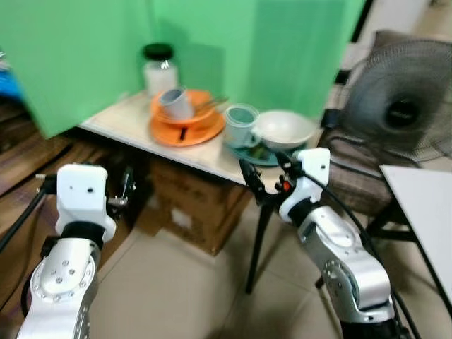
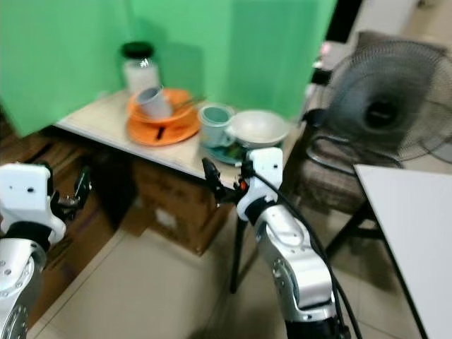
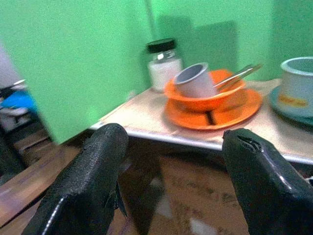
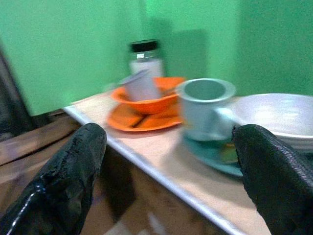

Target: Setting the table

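Both grippers spread, empty: left gripper (image 1: 126, 187) short of table (image 1: 127, 116) edge, right gripper (image 1: 267, 176) at edge, just below teal mug (image 1: 240, 124). Mug on saucer, white bowl (image 1: 284, 128) beside, orange bowl (image 1: 185, 107) beyond. Advice: raise right gripper, straddle mug body, avoid bowl rim.

On the table (image 1: 134, 116) — one jar (image 1: 160, 68), one orange bowl (image 1: 185, 113), one orange plate (image 1: 185, 133), one grey cup (image 1: 175, 104), one teal mug (image 1: 241, 125), one white bowl (image 1: 284, 129) — one fan (image 1: 399, 102) beside it.
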Robot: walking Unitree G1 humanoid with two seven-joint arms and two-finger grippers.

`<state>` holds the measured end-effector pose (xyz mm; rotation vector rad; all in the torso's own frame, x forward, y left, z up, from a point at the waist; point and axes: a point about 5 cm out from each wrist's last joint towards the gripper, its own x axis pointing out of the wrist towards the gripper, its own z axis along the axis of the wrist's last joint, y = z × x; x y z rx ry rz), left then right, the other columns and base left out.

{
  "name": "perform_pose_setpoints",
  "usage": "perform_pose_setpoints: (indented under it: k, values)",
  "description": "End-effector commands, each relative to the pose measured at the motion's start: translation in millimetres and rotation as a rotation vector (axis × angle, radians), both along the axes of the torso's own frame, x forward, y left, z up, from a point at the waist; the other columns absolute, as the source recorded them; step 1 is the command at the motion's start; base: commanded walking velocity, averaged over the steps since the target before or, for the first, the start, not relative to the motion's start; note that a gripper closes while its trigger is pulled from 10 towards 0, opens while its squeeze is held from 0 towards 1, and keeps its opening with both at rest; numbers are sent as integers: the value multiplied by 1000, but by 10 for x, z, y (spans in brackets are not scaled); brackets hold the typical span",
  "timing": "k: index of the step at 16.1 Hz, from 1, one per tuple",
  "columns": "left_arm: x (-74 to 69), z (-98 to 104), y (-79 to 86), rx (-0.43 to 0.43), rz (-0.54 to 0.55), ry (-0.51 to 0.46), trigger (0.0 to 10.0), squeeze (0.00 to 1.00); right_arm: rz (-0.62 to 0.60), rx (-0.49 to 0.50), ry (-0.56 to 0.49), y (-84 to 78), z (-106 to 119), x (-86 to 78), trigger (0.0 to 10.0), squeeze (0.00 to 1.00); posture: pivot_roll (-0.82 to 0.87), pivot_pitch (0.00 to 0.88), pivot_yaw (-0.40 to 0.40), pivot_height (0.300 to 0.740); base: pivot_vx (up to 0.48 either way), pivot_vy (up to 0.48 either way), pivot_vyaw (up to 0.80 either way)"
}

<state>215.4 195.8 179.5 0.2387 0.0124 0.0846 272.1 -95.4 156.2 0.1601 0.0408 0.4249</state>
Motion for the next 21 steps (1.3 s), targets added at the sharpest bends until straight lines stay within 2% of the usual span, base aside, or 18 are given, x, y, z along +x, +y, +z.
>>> perform_pose_setpoints:
  k: [1,16,17,20,21]
  values:
    - [8,2,-61,-5,-34,-4,10000,0,-40,-9,-16,-101,18,15,10000,0,-44,0,2,740,364,0,0]
    - [13,-30,-91,0,-76,18,10000,0,-51,38,-36,-139,67,44,10000,0,-43,0,4,740,361,0,0]
    - [12,-39,-96,1,-86,25,10000,0,-48,33,-39,-150,74,50,10000,0,-42,0,2,740,352,0,0]
    - [-27,-66,-155,-16,-207,57,10000,0,-6,22,-40,-202,114,94,10000,0,-42,0,-6,740,87,0,0]
    - [-40,-78,-171,-10,-264,74,10000,0,6,28,-33,-226,123,117,10000,271,-44,0,-9,740,0,0,0]
